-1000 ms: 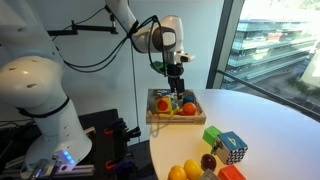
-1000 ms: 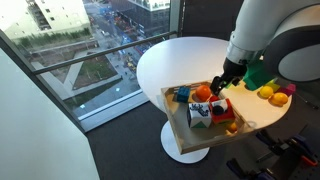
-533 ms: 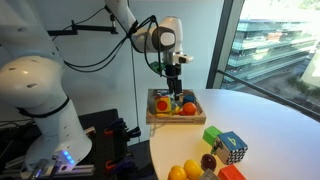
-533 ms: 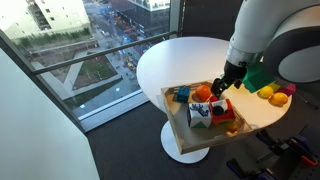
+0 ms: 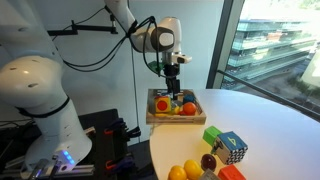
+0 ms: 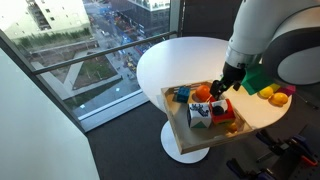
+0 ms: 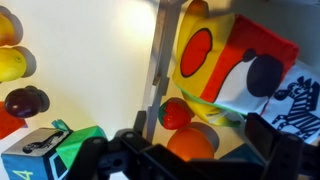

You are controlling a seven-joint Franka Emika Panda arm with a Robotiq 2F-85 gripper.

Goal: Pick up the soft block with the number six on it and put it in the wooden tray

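The soft block with the number six [image 7: 225,55] lies inside the wooden tray [image 7: 155,70], showing red-orange, yellow, white and green patches. It also shows in both exterior views [image 5: 164,101] [image 6: 201,116]. The tray [image 5: 151,117] [image 6: 180,135] sits at the table's edge. My gripper [image 7: 190,162] is open and empty. It hangs just above the tray's contents in both exterior views [image 5: 177,88] [image 6: 218,90], apart from the block. No number six is readable.
In the tray with the block lie an orange [image 7: 190,145], a strawberry [image 7: 175,113] and a zebra-striped piece [image 7: 300,100]. On the table stand a green cube [image 5: 212,135], a blue-and-white patterned cube [image 5: 231,147], yellow fruits [image 5: 180,172] and a dark plum [image 5: 208,162].
My gripper has come down slightly above the tray. The block and the other things have not moved.
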